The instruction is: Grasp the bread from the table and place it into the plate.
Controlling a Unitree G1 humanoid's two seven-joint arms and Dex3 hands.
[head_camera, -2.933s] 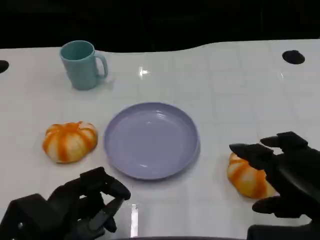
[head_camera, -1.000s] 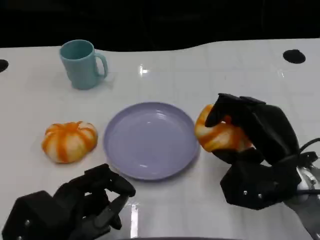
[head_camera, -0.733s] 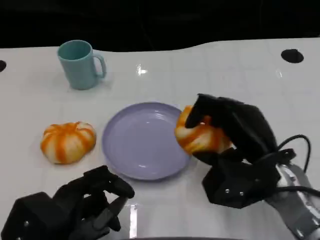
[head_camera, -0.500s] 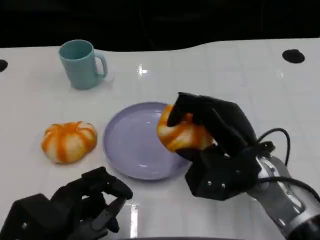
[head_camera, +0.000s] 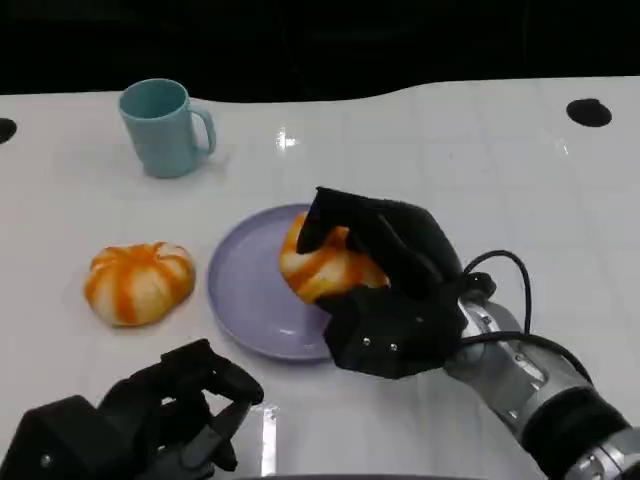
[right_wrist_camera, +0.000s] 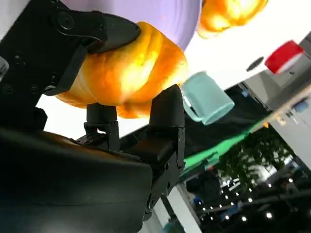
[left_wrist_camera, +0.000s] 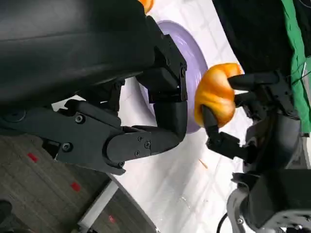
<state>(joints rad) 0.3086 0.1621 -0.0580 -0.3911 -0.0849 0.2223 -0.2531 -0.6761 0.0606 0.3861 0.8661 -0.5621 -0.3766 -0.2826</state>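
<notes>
- Bread (head_camera: 325,265), a glossy, orange-and-white ridged bun, hangs over the lavender plate (head_camera: 245,300), clasped by the right hand (head_camera: 385,285), whose fingers wrap its top and sides.
- It looks light and soft; a loose grip across its rounded flanks should suit it.
- A second bun (head_camera: 139,282) lies left of the smooth, shallow plate.
- The left hand (head_camera: 150,420) rests curled, holding nothing.

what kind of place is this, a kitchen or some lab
Likely a robot test setup, not a kitchen: a bare white table holds a lavender plate, a teal mug and orange-striped bread rolls, and the right wrist view shows green backdrop.
</notes>
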